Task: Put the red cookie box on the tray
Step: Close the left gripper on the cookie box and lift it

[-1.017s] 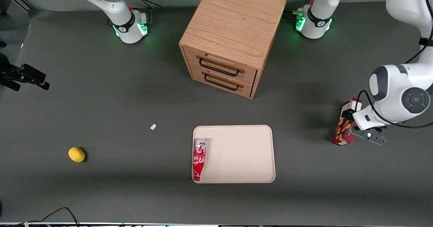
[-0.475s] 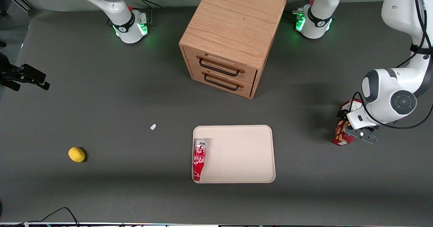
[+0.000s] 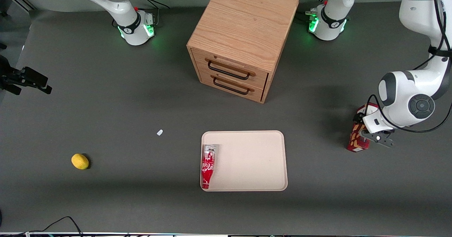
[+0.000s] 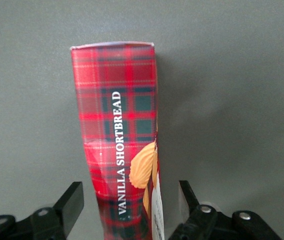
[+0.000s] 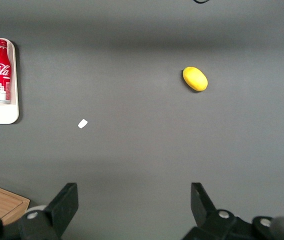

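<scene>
The red cookie box (image 3: 356,140) lies on its long narrow side on the table toward the working arm's end, apart from the tray (image 3: 254,148). It is dark-red plaid with tan cookie pictures. In the left wrist view the box (image 4: 119,125) reads "VANILLA SHORTBREAD". My left gripper (image 3: 370,138) is at the box. Its fingers (image 4: 72,202) stand one on each side of the box's middle, with a gap at each side, so the gripper (image 4: 129,200) is open. The cream-beige tray lies nearer the table's middle.
A red Coca-Cola bottle (image 3: 208,165) lies in the tray by its rim on the parked arm's side. A wooden two-drawer cabinet (image 3: 243,35) stands farther from the camera than the tray. A yellow lemon (image 3: 80,161) and a small white scrap (image 3: 160,132) lie toward the parked arm's end.
My left gripper has moved in toward the cookie box until its fingers straddle it, then nearly stopped. The box, tray and bottle have not moved.
</scene>
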`<state>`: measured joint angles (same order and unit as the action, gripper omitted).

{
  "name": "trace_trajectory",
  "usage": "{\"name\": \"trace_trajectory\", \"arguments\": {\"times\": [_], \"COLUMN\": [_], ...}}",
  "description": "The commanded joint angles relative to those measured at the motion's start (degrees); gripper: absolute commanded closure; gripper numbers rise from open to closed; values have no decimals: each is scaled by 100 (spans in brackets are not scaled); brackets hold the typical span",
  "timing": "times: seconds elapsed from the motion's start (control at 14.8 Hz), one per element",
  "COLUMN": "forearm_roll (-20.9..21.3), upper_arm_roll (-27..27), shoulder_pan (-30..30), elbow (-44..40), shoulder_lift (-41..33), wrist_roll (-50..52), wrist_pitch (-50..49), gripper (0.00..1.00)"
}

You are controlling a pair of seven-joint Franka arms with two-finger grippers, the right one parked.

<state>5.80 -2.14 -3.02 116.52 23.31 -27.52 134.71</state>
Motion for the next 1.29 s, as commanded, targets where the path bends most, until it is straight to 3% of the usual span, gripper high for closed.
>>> {"name": "trace_trajectory", "arguments": {"times": [0.0,0.07,0.54,0.88,1.22], "forearm_roll": [-27,-27,-282,-598,-616], "upper_arm_roll": [3,3,3,3,397], "shoulder_pan": [-41,-41,-32,38,328], "elbow": [64,55,-111,-1664,-3203], "shoulder_lift": [-28,-37,-256,-476,-354], "wrist_roll": [-271,-280,-271,-35,1790], "wrist_pitch": [90,64,-181,-2358,-3775], "gripper": [85,100,100,100,100]}}
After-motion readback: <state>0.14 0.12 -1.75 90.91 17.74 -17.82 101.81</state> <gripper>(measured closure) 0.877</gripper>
